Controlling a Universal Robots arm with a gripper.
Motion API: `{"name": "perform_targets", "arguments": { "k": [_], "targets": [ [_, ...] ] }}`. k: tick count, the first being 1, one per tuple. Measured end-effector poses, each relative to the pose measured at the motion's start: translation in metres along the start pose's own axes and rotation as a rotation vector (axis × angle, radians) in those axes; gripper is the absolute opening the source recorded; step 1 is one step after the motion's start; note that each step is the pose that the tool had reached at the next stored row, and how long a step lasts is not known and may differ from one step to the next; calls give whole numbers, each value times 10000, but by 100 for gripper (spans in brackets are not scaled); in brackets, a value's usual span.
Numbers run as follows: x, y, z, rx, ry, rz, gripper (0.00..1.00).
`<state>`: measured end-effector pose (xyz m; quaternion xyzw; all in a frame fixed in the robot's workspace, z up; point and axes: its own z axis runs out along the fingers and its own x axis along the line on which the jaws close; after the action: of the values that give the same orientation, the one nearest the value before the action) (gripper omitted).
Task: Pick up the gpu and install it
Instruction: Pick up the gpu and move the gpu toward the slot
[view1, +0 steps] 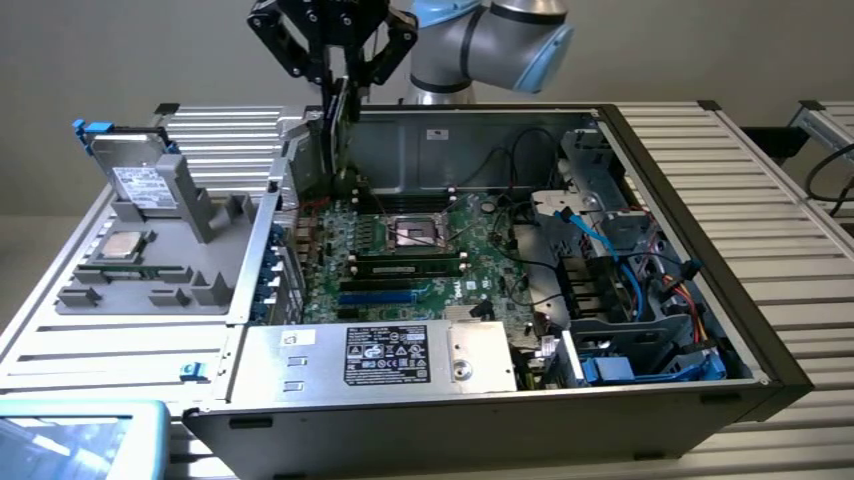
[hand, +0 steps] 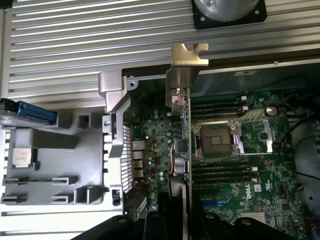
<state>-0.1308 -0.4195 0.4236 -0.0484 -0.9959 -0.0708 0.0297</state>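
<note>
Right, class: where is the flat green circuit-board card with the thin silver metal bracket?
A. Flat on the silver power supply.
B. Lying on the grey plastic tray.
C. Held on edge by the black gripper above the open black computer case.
C: the black gripper grips the green card on edge over the open computer case.

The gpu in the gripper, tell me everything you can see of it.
The gpu is a thin green circuit-board card with a bent silver metal bracket at one end. The black gripper clamps its top edge, holding it on edge over the green motherboard inside the open computer case. Whether it touches a slot is unclear.
</note>
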Motion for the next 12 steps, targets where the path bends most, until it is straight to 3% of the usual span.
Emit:
{"name": "perform_targets", "arguments": {
  "k": [12],
  "targets": [
    [-543,35,-31,8,33,7,29]
  ]
}}
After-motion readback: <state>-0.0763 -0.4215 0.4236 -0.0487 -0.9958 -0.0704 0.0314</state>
